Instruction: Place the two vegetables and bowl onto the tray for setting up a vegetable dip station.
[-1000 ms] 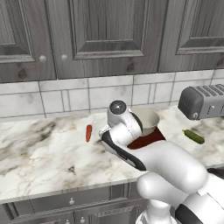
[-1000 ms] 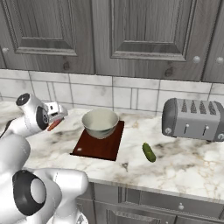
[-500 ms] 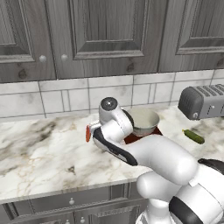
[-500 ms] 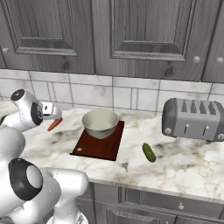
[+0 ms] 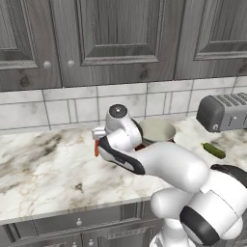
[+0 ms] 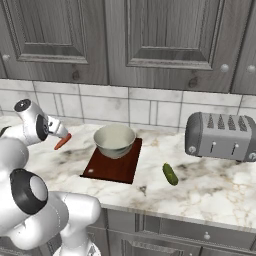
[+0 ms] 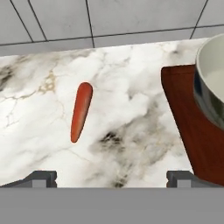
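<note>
The pincer [image 7: 112,177] hangs over the marble tabletop [image 7: 131,113] with its two tips spread as wide as they go and nothing between them. Seen from the hand, the carrot [image 7: 81,111] lies just ahead of the tips and a little off to one side, flat on the stone, its thin end nearer the hand. It looks as though the hand is held above it to line up for a pick, jaws wide so they can drop past the vegetable's sides, though the carrot does not sit square between them yet.

Just beside the carrot, on its other side from the wall tiles' corner, starts the tray [image 7: 192,127], dark reddish-brown, with the bowl [image 7: 212,83] already standing on it. From the right base view the bowl [image 6: 114,140] takes up the back half of the tray [image 6: 111,168], leaving bare board in front, which seems room enough for both vegetables. The carrot [image 6: 62,142] shows there next to the arm's wrist, left of the tray.

The cucumber [image 6: 170,174] lies on the tabletop to the tray's right, apart from it, with the toaster [image 6: 220,135] behind it. So one item is placed and two wait.
</note>
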### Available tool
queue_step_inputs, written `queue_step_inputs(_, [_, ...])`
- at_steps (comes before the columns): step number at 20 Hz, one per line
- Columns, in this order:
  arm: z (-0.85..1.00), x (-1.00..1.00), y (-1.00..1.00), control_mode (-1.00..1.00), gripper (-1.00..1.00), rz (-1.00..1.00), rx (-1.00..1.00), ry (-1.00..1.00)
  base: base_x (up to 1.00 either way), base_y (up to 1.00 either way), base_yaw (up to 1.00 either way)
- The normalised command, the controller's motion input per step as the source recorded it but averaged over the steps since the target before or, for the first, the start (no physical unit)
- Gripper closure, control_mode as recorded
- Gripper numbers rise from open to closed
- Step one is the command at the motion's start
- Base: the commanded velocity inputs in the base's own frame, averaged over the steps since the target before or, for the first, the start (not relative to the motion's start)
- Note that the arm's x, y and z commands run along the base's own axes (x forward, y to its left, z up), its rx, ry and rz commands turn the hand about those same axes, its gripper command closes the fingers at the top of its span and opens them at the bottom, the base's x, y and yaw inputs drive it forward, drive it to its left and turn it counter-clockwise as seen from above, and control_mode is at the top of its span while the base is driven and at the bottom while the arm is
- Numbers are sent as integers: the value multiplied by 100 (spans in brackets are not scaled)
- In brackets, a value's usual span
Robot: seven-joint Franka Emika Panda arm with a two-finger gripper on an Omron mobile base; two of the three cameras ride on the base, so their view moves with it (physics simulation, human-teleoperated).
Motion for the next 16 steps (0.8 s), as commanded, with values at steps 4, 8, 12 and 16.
queue_step_inputs(4, [-10,19,8,-100,-100,-8,11,0,0,0,0])
queue_step_inputs(8, [-16,16,5,-100,-100,-3,5,0,0,0,0])
queue_step_inputs(12, [-12,24,2,-100,-100,-2,0,2,0,0,0])
queue_step_inputs(16, [-19,24,3,-100,-100,0,0,8,0,0,0])
